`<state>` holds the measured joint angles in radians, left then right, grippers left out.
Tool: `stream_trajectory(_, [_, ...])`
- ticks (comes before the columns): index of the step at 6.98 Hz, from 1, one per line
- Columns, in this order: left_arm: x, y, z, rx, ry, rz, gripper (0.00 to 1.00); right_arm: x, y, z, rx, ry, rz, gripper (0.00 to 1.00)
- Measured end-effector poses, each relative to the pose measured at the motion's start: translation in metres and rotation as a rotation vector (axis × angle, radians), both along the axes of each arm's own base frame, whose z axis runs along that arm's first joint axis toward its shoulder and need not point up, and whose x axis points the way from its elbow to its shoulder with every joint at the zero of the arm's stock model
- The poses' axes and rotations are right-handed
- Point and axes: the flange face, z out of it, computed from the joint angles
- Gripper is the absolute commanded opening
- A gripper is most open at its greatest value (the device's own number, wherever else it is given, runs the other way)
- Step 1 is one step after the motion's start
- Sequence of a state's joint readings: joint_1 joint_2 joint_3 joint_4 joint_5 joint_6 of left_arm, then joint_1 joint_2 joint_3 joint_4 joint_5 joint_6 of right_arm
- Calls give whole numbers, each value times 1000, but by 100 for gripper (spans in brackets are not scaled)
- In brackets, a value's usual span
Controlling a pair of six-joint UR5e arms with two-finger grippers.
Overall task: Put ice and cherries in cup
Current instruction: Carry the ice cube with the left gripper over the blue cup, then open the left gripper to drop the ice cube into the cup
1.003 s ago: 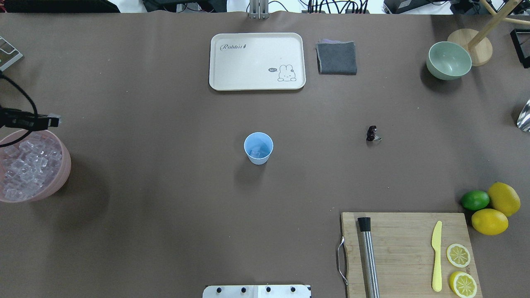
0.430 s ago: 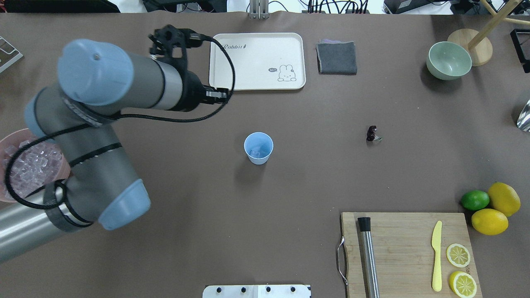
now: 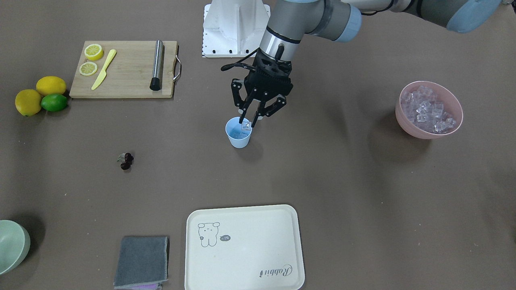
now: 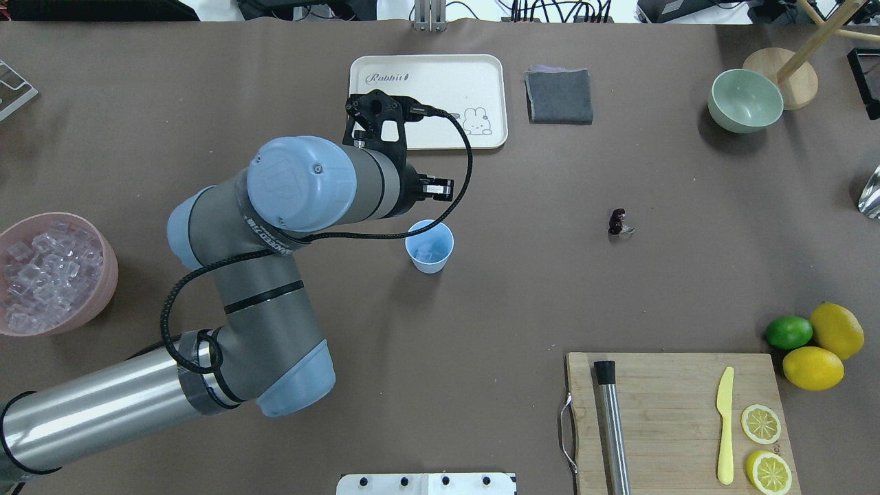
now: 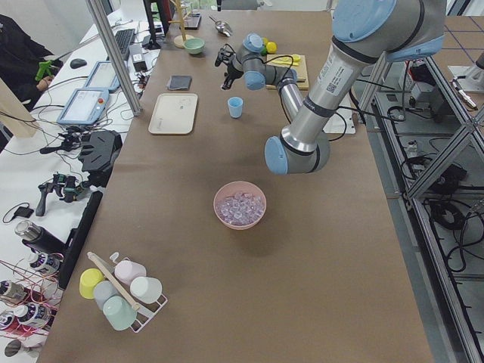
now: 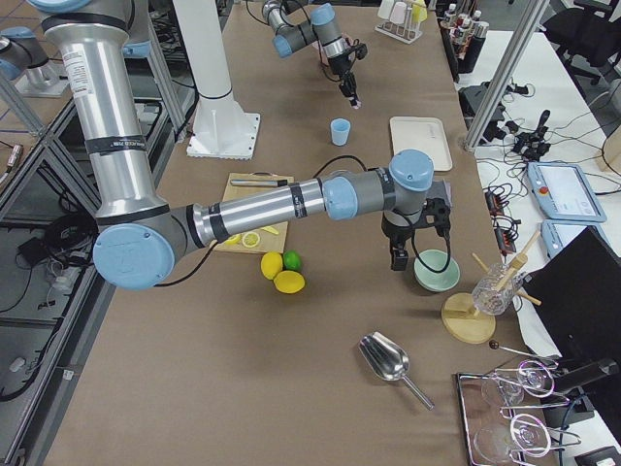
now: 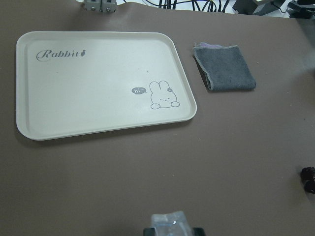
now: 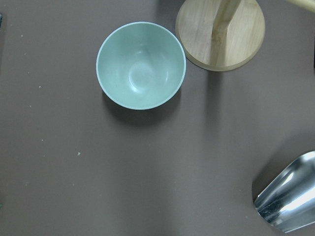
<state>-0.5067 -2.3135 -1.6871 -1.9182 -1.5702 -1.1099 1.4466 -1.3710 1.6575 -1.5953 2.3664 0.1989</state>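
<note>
While the left gripper [image 3: 247,122] hangs over the middle of the table, its two black fingers are closed on one clear, glassy ice cube [image 3: 245,126]. The cube is pinched well above and to the tray side of the single small light blue plastic cup [image 4: 429,246], a plain tapered cup with no handle. Clear ice lies inside that cup; I cannot tell how many pieces.

Taking the overhead view with the cup as the centre, the cluster of dark red, glossy round cherries [image 4: 618,221] lies on the matte brown table cover [image 4: 619,295] at 3 o'clock, well apart. Two fruits can be made out. Far off at 9 o'clock, one round pink bowl [image 4: 103,289] is heaped with many more cubes. At 12 o'clock lies one cream rectangular tray [image 4: 474,75] with rounded corners and a rabbit drawing. One folded grey cloth [image 4: 559,96] lies at 1 o'clock. One smooth pale green bowl [image 4: 746,101] sits at 2 o'clock.

At 4 o'clock, one bamboo cutting board [image 4: 667,412] bears one steel rod [image 4: 612,426] with a black end, one yellow plastic knife [image 4: 725,426] and two lemon slices [image 4: 761,424]. Two whole lemons [image 4: 836,330] and one lime [image 4: 789,332] huddle at the board's 2 o'clock.

The right gripper [image 6: 397,260] shows only in the side view, near the green bowl, and its jaws stand wide open.
</note>
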Motion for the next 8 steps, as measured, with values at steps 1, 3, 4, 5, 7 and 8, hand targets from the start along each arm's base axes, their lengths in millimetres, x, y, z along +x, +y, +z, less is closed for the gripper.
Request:
stream_trajectory(1, [18, 7, 5, -2, -10, 13, 0, -1, -1, -2, 3, -1, -1, 100])
stream_trajectory(3, [39, 20, 15, -14, -33, 40, 0, -1, -2, -4, 6, -2, -1, 100])
stream_trajectory(4, [41, 25, 20, -17, -39, 48, 0, -1, -2, -5, 7, -3, -2, 100])
stream_trajectory(5, [40, 27, 26, -18, -44, 53, 0, -1, -2, -5, 9, -3, -2, 100])
stream_trajectory(7, [31, 32, 43, -21, -57, 60, 0, -1, -3, -8, 14, -4, -2, 100])
stream_trajectory(8, [29, 34, 46, -22, -59, 60, 0, -2, -4, -9, 15, -4, -2, 100])
